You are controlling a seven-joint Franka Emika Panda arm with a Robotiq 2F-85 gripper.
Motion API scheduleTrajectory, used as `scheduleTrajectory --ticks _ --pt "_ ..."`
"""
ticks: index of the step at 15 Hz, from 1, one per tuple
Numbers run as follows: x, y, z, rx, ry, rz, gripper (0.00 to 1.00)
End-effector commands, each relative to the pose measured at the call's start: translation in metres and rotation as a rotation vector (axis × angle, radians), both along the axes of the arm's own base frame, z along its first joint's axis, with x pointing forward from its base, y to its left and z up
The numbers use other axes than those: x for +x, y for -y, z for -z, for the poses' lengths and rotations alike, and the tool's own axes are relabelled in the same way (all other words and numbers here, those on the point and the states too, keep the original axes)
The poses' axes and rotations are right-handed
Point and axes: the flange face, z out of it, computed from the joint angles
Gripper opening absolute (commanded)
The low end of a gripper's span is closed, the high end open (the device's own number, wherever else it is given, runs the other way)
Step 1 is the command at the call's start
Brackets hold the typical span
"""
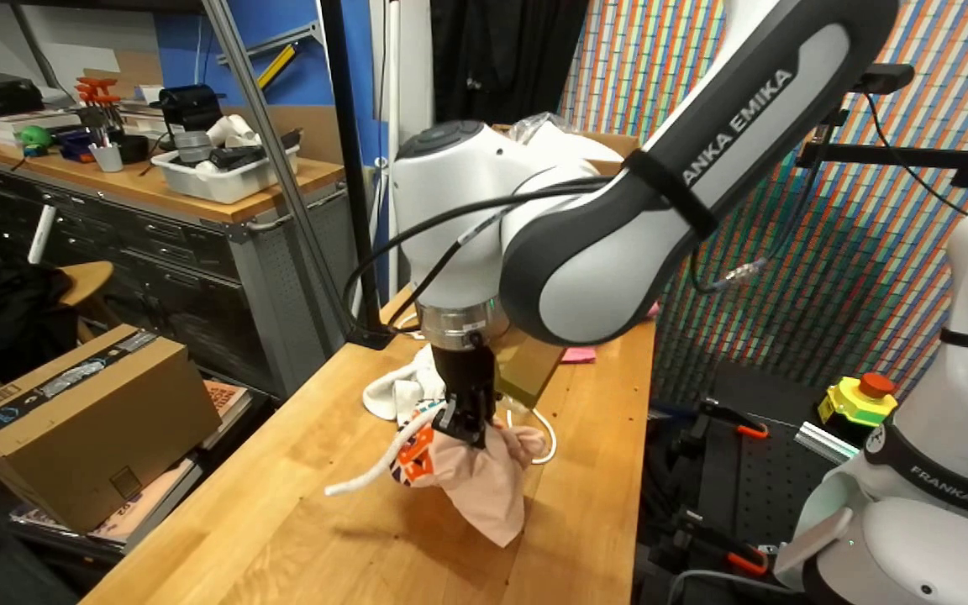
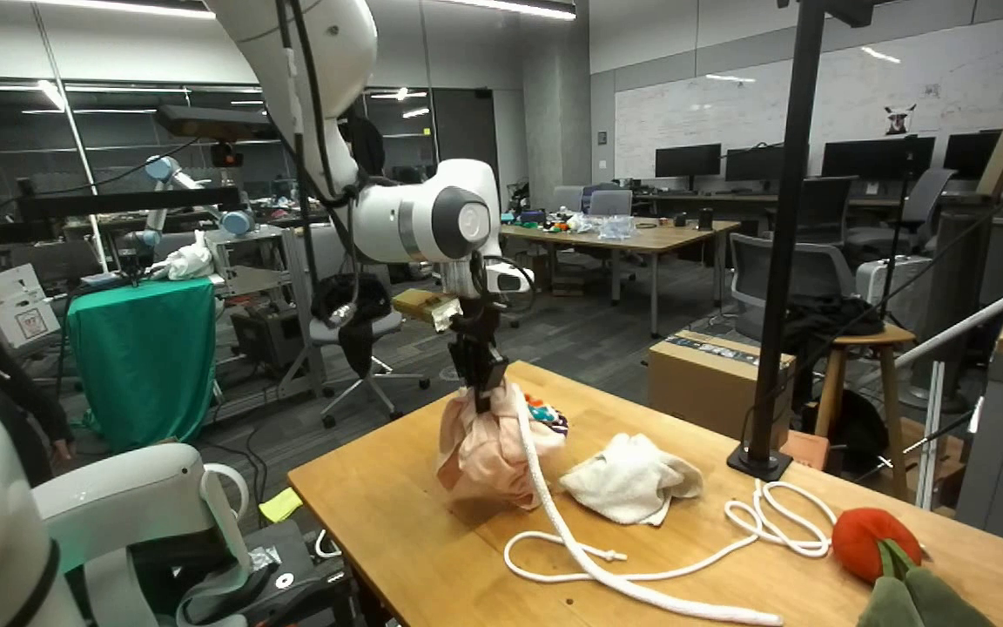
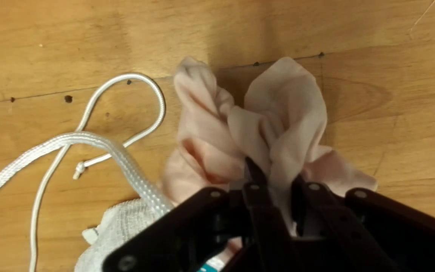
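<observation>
My tool (image 3: 276,177) is pinched narrow on a fold of pink cloth (image 2: 471,448), bunched up over the desk (image 2: 380,488); can't tell if the bottom's touching it. Thick white rope (image 2: 538,475) drapes across, right by my tool, w/ thin cord (image 3: 161,104) & white towel (image 2: 628,479) nr. Red plush toy (image 2: 867,540) sits well apart.

Cloth bundle (image 2: 480,461): pale pink, with orange, teal and navy print. Rope (image 3: 136,175): braided white (thinner cord (image 3: 161,107) likewise white). Towel (image 2: 628,479): off-white. Hand (image 3: 276,175): black. Tabletop (image 2: 397,479): honey-brown wood grain with dark specks. Plush item (image 2: 869,542): red-orange and green. Carton (image 2: 710,379): brown, black-banded.
</observation>
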Motion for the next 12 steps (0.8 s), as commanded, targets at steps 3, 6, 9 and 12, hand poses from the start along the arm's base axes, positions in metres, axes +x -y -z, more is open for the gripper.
scheduleTrajectory --ticks 3,6,9,12 --pt "-0.019 0.021 -0.087 0.06 -0.03 0.003 0.09" --pt "-0.022 0.033 -0.126 0.118 -0.041 0.023 0.09" --pt "-0.029 0.04 -0.158 0.168 -0.102 0.02 0.09" --pt "-0.038 0.042 -0.174 0.208 -0.212 -0.037 0.09"
